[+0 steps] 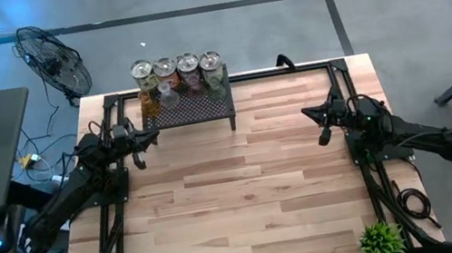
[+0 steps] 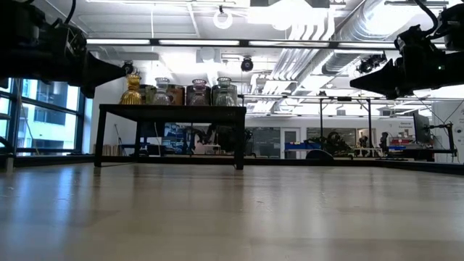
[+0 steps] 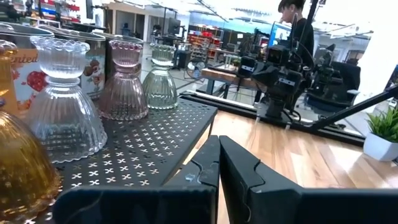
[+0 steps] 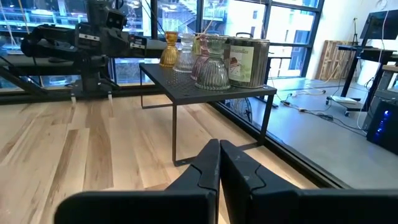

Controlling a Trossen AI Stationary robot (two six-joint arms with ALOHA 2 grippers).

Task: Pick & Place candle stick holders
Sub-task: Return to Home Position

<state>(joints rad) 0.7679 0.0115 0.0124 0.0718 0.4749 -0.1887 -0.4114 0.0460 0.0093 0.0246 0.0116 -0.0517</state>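
Note:
The candle stick holders stand on a black perforated rack (image 1: 196,111) at the table's far side. Four glass ones stand in a row: amber (image 3: 18,168), clear (image 3: 62,106), pink (image 3: 124,81) and olive (image 3: 160,78). Silver-topped printed tins (image 1: 175,65) stand behind them. My left gripper (image 3: 219,155) is shut and empty. It hovers just in front of the rack's left end (image 1: 153,139), close beside the amber holder (image 2: 131,90). My right gripper (image 4: 219,155) is shut and empty. It is raised above the table's right part (image 1: 307,114), pointing toward the rack.
A black frame (image 1: 290,70) runs along the table's far and side edges. A small green plant (image 1: 381,240) stands at the near right corner. Bare wood (image 1: 247,196) lies between the arms. A person (image 3: 298,31) stands in the room beyond the table.

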